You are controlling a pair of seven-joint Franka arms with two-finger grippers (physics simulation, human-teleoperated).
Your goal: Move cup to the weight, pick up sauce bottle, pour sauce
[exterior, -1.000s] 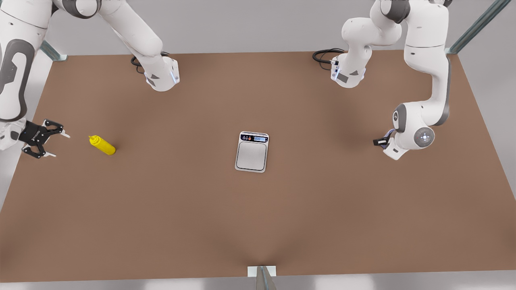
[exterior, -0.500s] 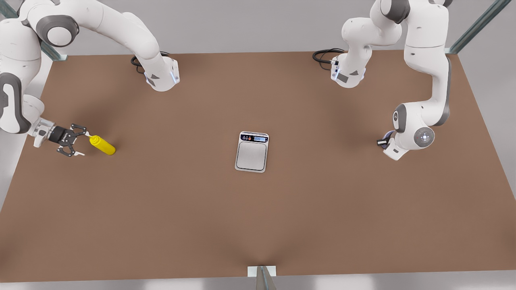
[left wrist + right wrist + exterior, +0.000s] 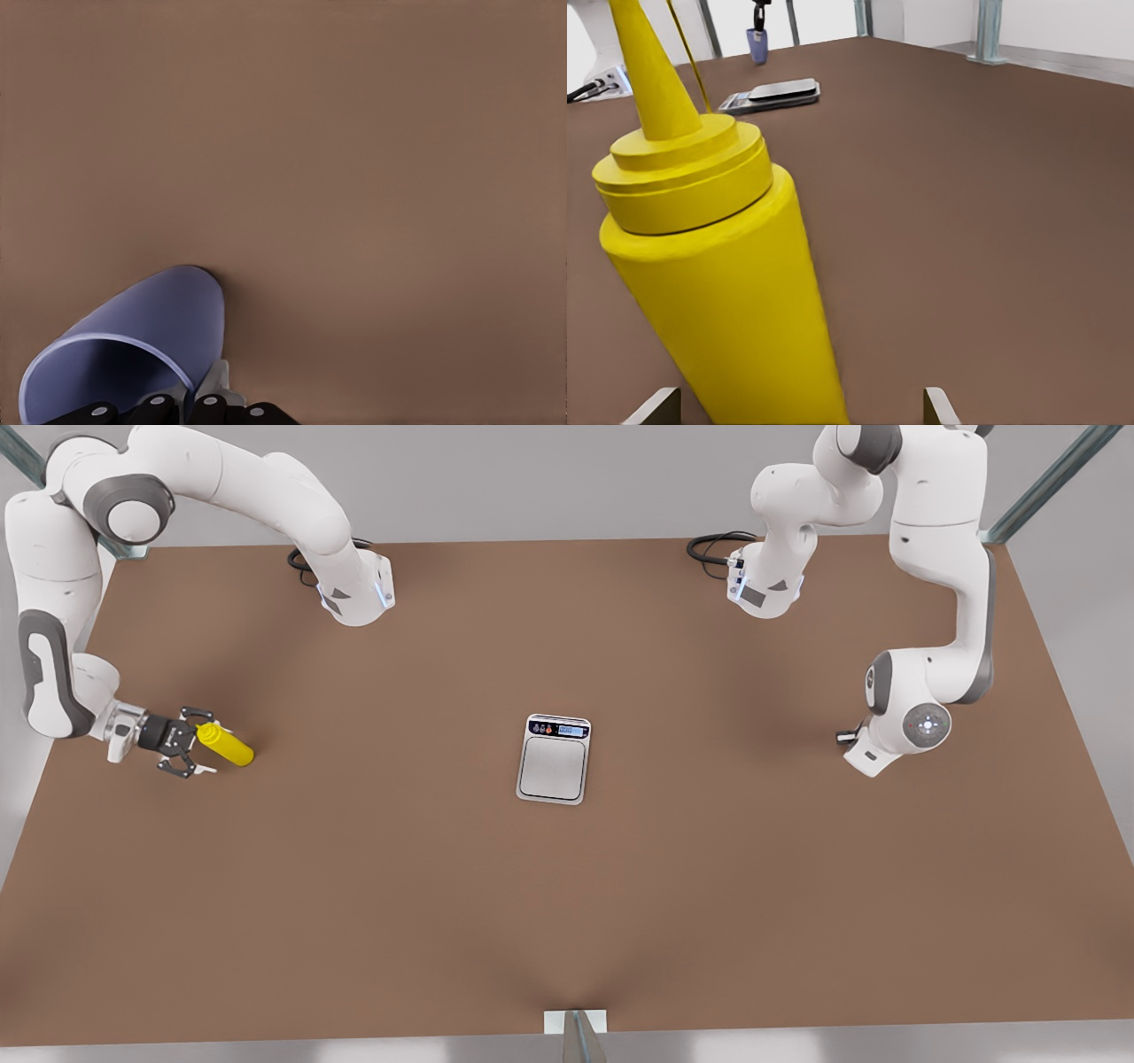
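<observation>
The yellow sauce bottle stands upright near the table edge on the front view's left, its nozzle pointing up. My right gripper comes at it level with the table, open, with one fingertip on each side of the bottle's body. The silver weight lies flat mid-table, nothing on it. On the front view's right my left gripper, mostly hidden behind its wrist, is shut on the rim of the lavender cup. The right wrist view shows that cup far off, beyond the weight.
Both arm bases stand at the table's back edge with black cables beside them. Metal frame posts rise at the back corners, and a small bracket sits at the front edge. Bare brown table surrounds the weight.
My right gripper has travelled toward the front view's right and now straddles the sauce bottle. The left arm shifted only slightly, so the cup's purple edge slipped behind its wrist.
</observation>
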